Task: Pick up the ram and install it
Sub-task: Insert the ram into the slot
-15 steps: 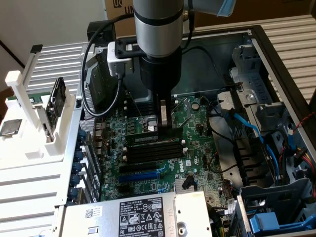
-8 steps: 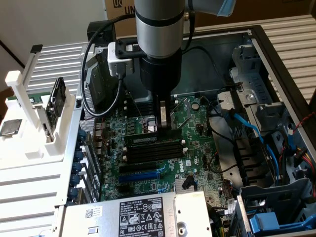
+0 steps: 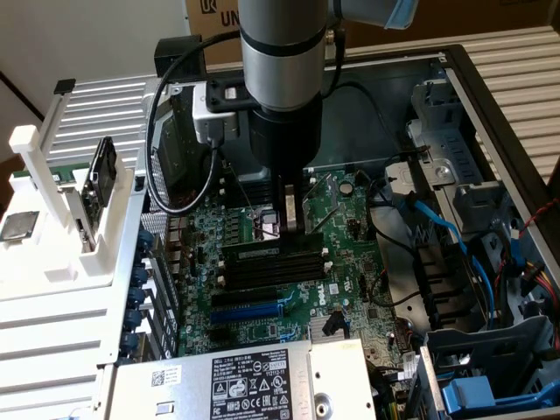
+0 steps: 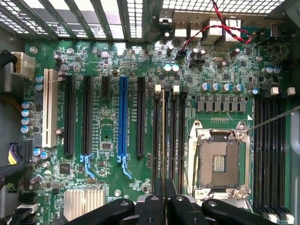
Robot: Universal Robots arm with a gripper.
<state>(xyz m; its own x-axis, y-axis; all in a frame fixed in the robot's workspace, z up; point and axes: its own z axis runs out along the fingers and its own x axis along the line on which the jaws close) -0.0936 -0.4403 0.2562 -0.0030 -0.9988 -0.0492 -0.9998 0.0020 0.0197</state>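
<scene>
My gripper point(image 3: 291, 229) reaches down into the open computer case, onto the bank of black memory slots point(image 3: 276, 269) on the green motherboard point(image 3: 350, 219). Its fingers are shut on the ram point(image 3: 261, 251), a thin dark stick held above a slot towards the expansion-slot side. From the wrist, the ram point(image 4: 162, 136) shows edge-on as a thin line running away from the gripper point(image 4: 162, 199). It lines up over one of the memory slots point(image 4: 174, 136) with white end clips. It is not yet seated.
A blue expansion slot point(image 4: 123, 117) and black slots lie beside the memory bank, and the open processor socket point(image 4: 219, 161) on its other side. The power supply point(image 3: 236, 381) sits in front. Blue cables and drive cages point(image 3: 477, 254) crowd the exterior view's right. A white fixture point(image 3: 61, 201) stands on the left.
</scene>
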